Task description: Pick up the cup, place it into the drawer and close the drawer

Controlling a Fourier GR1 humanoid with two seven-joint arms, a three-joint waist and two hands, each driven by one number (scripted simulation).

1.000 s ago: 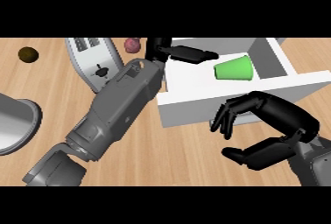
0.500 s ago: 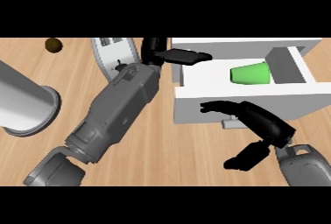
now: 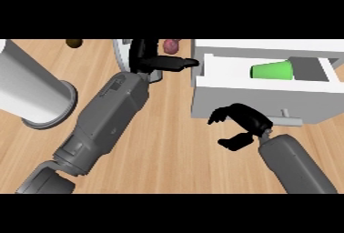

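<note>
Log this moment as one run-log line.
cup: green cup lying in open drawer | left hand: open, at drawer's left edge | right hand: curled, empty, at drawer front | drawer: not yet closed

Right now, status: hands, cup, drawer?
Left hand open beside drawer. Right hand curled, empty, at drawer front. Green cup lying inside; drawer open. Nothing blocking.

The plain bright green plastic cup (image 3: 273, 70) lies tipped on its side inside the open white box-shaped drawer (image 3: 255, 98), toward the drawer's back. It tapers, its narrower end pointing to my left and its wider end to my right, just beside a grey block in the same compartment. The drawer stands pulled out, its flat white front panel facing me, with a small grey bar handle (image 3: 290, 120) low near that panel's middle.
</note>
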